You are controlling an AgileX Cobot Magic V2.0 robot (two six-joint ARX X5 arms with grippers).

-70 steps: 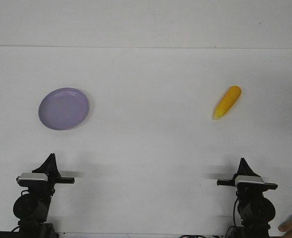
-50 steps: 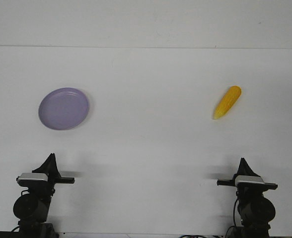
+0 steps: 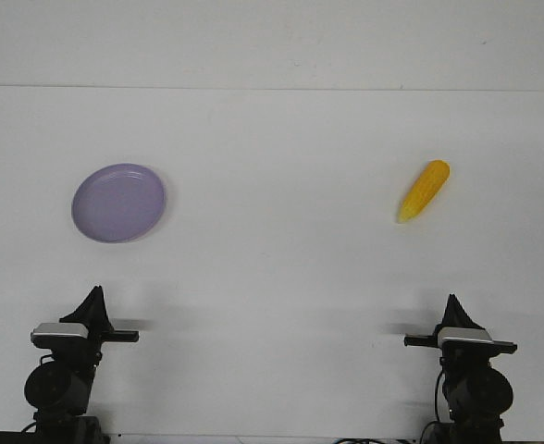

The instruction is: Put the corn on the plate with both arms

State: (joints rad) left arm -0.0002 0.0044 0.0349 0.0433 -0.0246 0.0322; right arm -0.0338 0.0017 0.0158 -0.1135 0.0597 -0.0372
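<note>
The yellow corn (image 3: 424, 191) lies on the white table at the right, its pointed end toward the near left. The lavender plate (image 3: 119, 203) sits at the left with nothing on it. Both black arms are folded at the table's near edge. The left gripper (image 3: 94, 303) is well in front of the plate. The right gripper (image 3: 452, 311) is well in front of the corn. Neither touches anything. From this view I cannot tell how their jaws stand.
The white table (image 3: 272, 268) stretches between plate and corn. Its far edge meets a pale wall (image 3: 272, 42) at the back.
A hand seen at the bottom right corner in the earliest frame is gone. The arms, corn and plate have not moved.
</note>
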